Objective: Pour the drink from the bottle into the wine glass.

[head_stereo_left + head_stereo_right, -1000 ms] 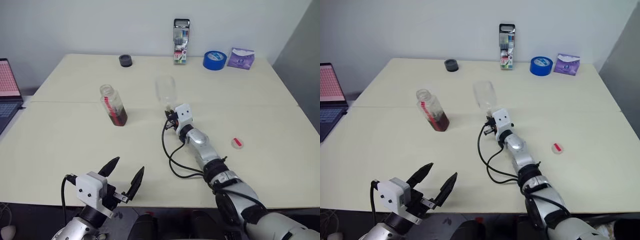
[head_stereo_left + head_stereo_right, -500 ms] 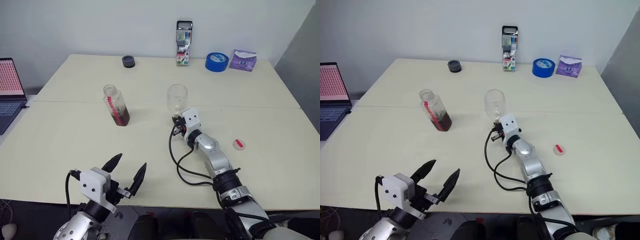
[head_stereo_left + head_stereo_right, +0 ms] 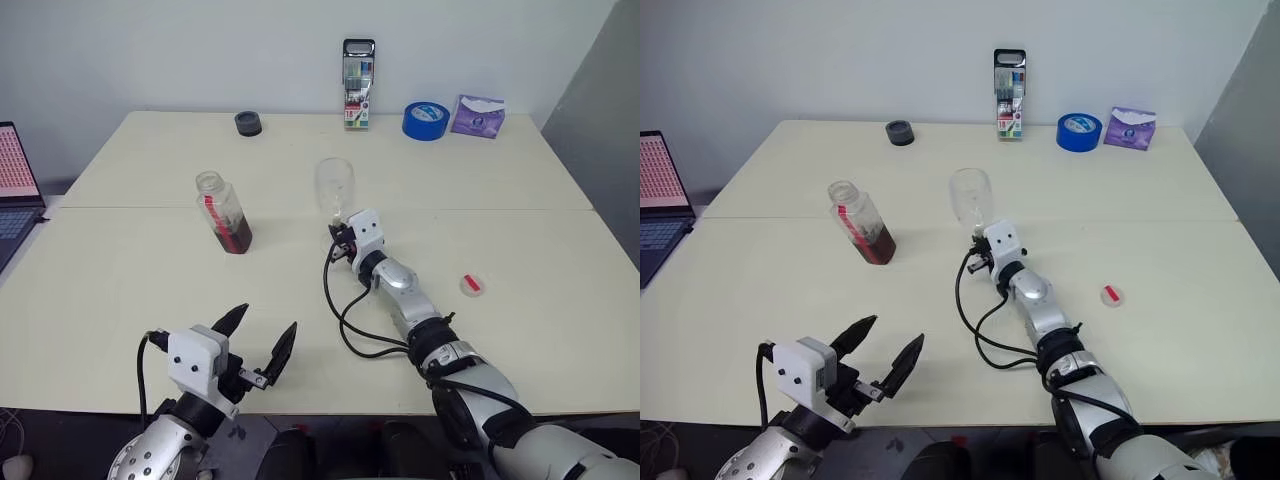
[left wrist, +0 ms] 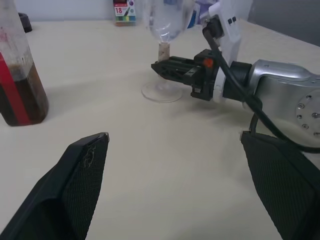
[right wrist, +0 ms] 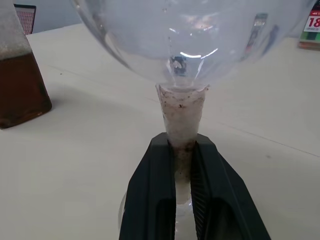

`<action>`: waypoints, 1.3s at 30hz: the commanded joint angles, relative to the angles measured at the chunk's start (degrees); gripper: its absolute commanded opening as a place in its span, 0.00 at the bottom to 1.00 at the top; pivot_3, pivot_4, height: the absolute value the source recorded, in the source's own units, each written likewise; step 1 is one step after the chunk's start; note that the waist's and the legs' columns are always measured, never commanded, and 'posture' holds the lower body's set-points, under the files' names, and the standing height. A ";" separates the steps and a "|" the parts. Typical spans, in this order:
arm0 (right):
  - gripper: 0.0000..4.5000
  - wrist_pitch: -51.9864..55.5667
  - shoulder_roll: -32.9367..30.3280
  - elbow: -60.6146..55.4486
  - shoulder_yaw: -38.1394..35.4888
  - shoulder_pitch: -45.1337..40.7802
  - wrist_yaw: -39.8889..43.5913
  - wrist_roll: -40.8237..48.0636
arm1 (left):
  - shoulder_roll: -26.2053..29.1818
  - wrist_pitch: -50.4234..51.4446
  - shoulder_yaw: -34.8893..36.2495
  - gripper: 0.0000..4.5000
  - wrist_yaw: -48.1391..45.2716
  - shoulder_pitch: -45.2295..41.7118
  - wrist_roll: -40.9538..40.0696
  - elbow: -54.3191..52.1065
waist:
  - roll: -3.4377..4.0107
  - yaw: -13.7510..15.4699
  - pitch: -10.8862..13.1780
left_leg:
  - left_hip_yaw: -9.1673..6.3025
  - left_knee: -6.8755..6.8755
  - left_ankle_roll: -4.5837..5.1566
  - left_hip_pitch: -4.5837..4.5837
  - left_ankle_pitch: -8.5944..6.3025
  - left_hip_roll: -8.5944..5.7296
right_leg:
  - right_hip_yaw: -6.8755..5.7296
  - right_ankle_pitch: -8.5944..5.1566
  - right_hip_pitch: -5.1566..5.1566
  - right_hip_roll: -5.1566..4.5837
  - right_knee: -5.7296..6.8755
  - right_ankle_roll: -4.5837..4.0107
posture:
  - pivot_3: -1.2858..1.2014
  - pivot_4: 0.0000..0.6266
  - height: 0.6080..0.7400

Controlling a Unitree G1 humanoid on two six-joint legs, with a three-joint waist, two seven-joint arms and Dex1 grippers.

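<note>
The wine glass point(image 3: 334, 183) stands upright and empty at mid-table, and its foot point(image 4: 162, 93) looks to rest on the tabletop. My right gripper point(image 5: 182, 145) is shut on its thin stem just under the bowl, reaching in level from the near side. To its left is the bottle point(image 3: 224, 211), clear with a red label strip, uncapped and about a third full of the dark reddish-brown drink point(image 4: 20, 97). A small pinkish-red and white cap point(image 3: 472, 285) lies on the table to the right of my right arm. At the table's near edge my left gripper point(image 3: 268, 318) hangs open and empty, well short of the bottle.
Along the far edge of the table are a black round lid point(image 3: 247, 123), an upright marker box point(image 3: 357, 70), a blue tape roll point(image 3: 425, 120) and a purple packet point(image 3: 478, 115). A laptop point(image 3: 8, 185) sits off the table's left side. A black cable loops beside my right forearm.
The view has swayed. My right gripper keeps its hold on the stem, and the glass has shifted slightly toward the bottle over the last half second. The left gripper stays open, barely moved.
</note>
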 commanded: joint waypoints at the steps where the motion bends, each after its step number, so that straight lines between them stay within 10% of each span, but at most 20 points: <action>1: 0.03 -1.74 1.69 2.80 -0.26 -1.25 -0.11 0.38 | 0.11 3.07 -0.22 1.00 2.03 -4.87 -1.70 -4.63 | 0.29 0.03 0.03 | 0.00 0.00 0.00 0.00 0.00 0.00 | 0.00 0.00 0.00 0.00 0.00 0.00 | 0.52 0.24 1.00; 9: 0.03 -4.20 2.81 5.77 0.12 -1.97 -1.12 -0.78 | 0.96 9.32 -0.35 1.00 5.17 -9.91 -3.33 -6.54 | 0.33 -0.49 -0.15 | 0.23 -0.55 -0.21 0.16 0.12 0.05 | 0.20 -0.12 -0.12 0.05 -0.07 -0.14 | 0.52 0.24 1.00; 22: 0.99 -4.33 0.96 3.78 0.15 -0.33 0.84 -0.33 | 0.53 11.38 -0.76 1.00 6.50 -11.08 -3.47 -7.20 | 0.06 -0.37 -0.15 | 0.21 -0.53 -0.27 0.16 0.15 0.08 | 0.19 -0.11 -0.10 0.06 -0.07 -0.15 | 0.52 0.24 1.00; 39: 0.99 26.69 -22.60 -56.11 0.94 27.07 23.18 11.10 | -0.67 10.35 4.94 1.00 9.76 -9.45 -1.37 -4.45 | -0.07 0.01 -0.08 | 0.12 -0.53 -0.20 0.06 0.11 0.03 | 0.13 -0.12 -0.12 0.03 -0.12 -0.12 | 0.52 0.24 1.00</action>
